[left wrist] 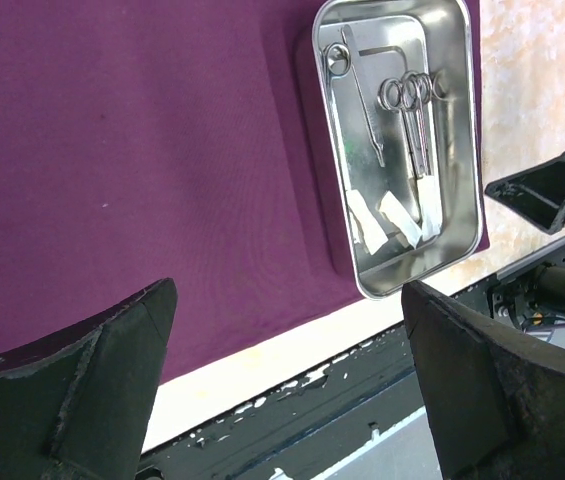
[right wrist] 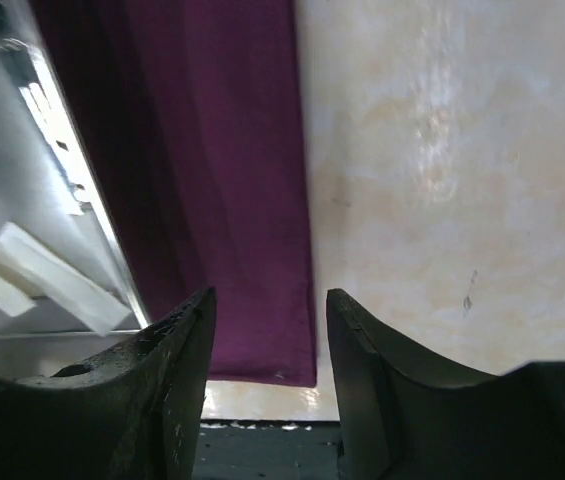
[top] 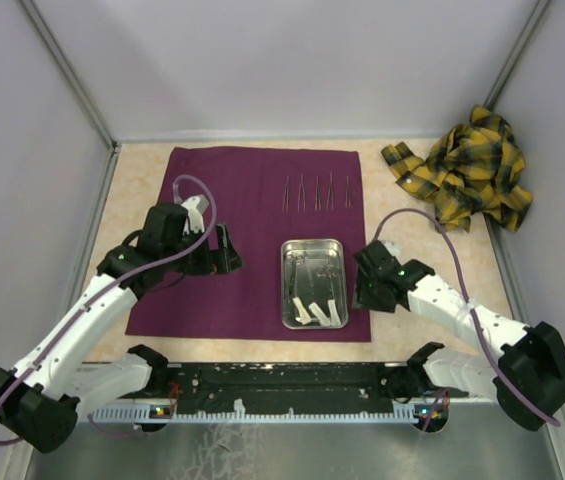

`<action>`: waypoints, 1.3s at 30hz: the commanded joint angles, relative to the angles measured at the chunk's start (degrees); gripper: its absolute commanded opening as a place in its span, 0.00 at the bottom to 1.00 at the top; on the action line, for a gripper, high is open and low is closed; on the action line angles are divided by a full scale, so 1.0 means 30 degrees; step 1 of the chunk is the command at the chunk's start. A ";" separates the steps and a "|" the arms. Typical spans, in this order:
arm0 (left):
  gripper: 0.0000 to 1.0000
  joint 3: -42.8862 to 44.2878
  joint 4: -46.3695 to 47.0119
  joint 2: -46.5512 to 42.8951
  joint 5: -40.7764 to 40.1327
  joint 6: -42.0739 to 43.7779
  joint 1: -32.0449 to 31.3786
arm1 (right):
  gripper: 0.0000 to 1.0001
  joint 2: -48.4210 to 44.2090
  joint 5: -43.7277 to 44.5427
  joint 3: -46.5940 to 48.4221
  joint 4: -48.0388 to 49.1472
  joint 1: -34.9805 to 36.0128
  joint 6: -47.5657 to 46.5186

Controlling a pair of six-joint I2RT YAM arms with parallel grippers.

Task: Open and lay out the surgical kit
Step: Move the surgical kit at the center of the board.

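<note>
The surgical kit lies opened: its dark purple cloth point(top: 242, 215) point(left wrist: 142, 150) point(right wrist: 212, 150) is spread flat on the table. Several thin metal instruments point(top: 317, 192) lie in a row near the cloth's far edge. On the cloth's right part sits the steel tray point(top: 285, 285) point(left wrist: 472, 200) point(right wrist: 72, 195), holding scissors point(left wrist: 412, 110), a slim tool and white pieces point(left wrist: 387, 220) point(right wrist: 57, 275). My left gripper point(top: 227, 250) point(left wrist: 287, 290) hovers wide open over the cloth, left of the tray. Just right of the tray, over the cloth's right edge, my right gripper point(top: 364, 290) point(right wrist: 269, 297) is open with nothing between its fingers.
A crumpled yellow and black plaid cloth point(top: 467, 170) lies at the back right of the table. The dark mounting rail point(top: 292, 380) runs along the near edge. White walls enclose the table on the left, back and right.
</note>
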 commanded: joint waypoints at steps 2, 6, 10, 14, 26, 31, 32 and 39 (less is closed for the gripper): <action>1.00 0.0391 0.0491 -0.0584 0.0357 0.0972 -0.0053 | 0.46 -0.0945 -0.0201 -0.1653 -0.0333 0.0154 0.2162; 1.00 0.0449 0.0627 -0.0599 0.0675 0.1255 -0.0047 | 0.39 -0.0830 0.0089 -0.1915 -0.0238 0.0152 0.2638; 1.00 0.0369 0.0880 -0.0483 0.0820 0.1470 -0.0058 | 0.35 0.0092 0.0376 -0.1742 -0.0066 0.0196 0.2608; 1.00 0.0390 0.0895 -0.0412 0.0681 0.1454 -0.0050 | 0.35 0.0793 0.0598 -0.1811 0.0080 0.0256 0.2529; 1.00 0.0390 0.0955 -0.0562 0.0727 0.1604 -0.0040 | 0.28 0.2727 0.1118 -0.1908 0.0625 0.1674 0.3369; 1.00 0.0506 0.0981 -0.0619 0.0886 0.1769 -0.0018 | 0.08 0.3512 0.1230 -0.2082 0.0738 0.2498 0.4222; 1.00 0.0548 0.0964 -0.0606 0.0892 0.1790 -0.0043 | 0.04 0.3508 0.1290 -0.2042 0.0676 0.2595 0.4348; 1.00 0.0597 0.0792 -0.0734 0.1028 0.1907 -0.0032 | 0.00 0.3215 0.3030 -0.1103 -0.1137 0.2633 0.4686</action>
